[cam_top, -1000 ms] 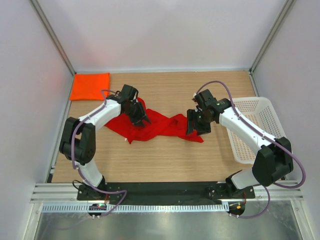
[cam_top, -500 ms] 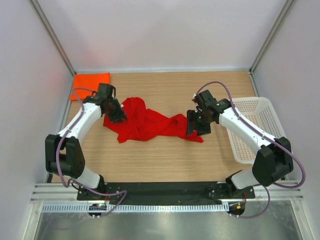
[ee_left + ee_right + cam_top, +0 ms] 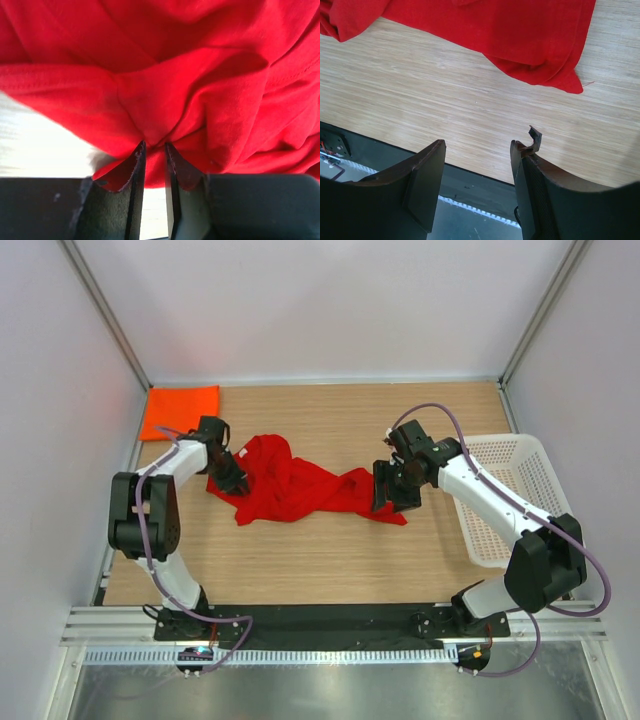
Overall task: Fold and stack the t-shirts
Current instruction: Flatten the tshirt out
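my l hand (image 3: 154, 150) is slightly open over the red t-shirt (image 3: 300, 485), crumpled on the bench (image 3: 330, 550); r hand (image 3: 479, 147) gapes wide just beside its right edge. orange t-shirt (image 3: 180, 410) lies folded, far-left corner.

This is a robotics lab test cell, not a lived-in room. Plain white panels (image 3: 330, 310) on aluminium struts (image 3: 105, 315) box in a bare wooden surface (image 3: 320, 550). A left arm (image 3: 175, 458) and a right arm (image 3: 490, 498) are bolted to a black base plate (image 3: 320, 618), with exposed purple cables (image 3: 450, 415) and a slotted cable duct (image 3: 330, 656). The only props are a red t-shirt (image 3: 295, 485), a folded orange t-shirt (image 3: 180, 412) and a white mesh basket (image 3: 530, 470).
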Available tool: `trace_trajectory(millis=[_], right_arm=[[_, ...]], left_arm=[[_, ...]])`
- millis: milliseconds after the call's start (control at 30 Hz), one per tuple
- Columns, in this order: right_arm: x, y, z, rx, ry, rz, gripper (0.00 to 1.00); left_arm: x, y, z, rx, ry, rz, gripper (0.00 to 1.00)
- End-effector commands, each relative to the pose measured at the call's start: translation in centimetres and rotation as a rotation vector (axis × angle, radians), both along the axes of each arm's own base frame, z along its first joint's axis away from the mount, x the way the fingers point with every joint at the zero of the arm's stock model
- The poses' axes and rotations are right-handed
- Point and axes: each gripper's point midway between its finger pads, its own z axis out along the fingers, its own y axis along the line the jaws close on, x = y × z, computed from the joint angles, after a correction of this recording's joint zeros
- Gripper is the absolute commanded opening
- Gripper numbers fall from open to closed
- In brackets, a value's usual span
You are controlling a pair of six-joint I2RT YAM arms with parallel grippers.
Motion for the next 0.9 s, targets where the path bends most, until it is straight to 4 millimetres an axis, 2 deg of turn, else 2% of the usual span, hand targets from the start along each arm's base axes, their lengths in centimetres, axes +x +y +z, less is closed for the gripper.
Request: trace_trajectory(millis=[0,133,267,467,600,700,733,767,833,867], right_arm=[[0.2,0.3,0.7,0.021,-0.022,0.0,0.61],[0.3,0.2,0.7,0.016,-0.028,-0.001,0.61],[0.3,0.3,0.6,0.017,-0.023,0.002,0.61],[0.4,0.5,0.4,0.017,-0.014,0.006,0.62],[0.5,0.5,0.3,0.017,-0.014,0.004,0.61],[0.6,0.4,0.4,0.012,-0.017,0.006,0.62],[0.7,0.4,0.6,0.012,-0.022,0.005,0.62],[0.7,0.5,0.6,0.013,-0.023,0.004,0.62],[0.8,0.4,0.6,0.015,-0.026,0.002,0.62],[0.7,0.4,0.6,0.015,-0.024,0.004,0.61]], left_arm=[[2.3,-0.3,1.1,-0.006,-0.068,-0.011,0.23],[2.3,-0.5,0.6,-0.017,-0.06,-0.019,0.25],[3.2,-1.1,0.4,-0.051,-0.091,-0.022,0.26],[4.6,-1.3,1.5,-0.061,-0.15,-0.017,0.26],[4.7,-1.3,1.5,-0.064,-0.144,-0.025,0.27],[3.1,-2.1,1.8,-0.105,-0.092,-0.019,0.25],[2.1,-2.2,1.6,-0.107,-0.076,-0.016,0.25],[1.6,-2.4,2.7,-0.111,-0.103,-0.015,0.26],[0.3,-3.1,3.3,-0.123,-0.108,-0.029,0.29],[-0.9,-3.3,3.3,-0.126,-0.098,-0.031,0.3]])
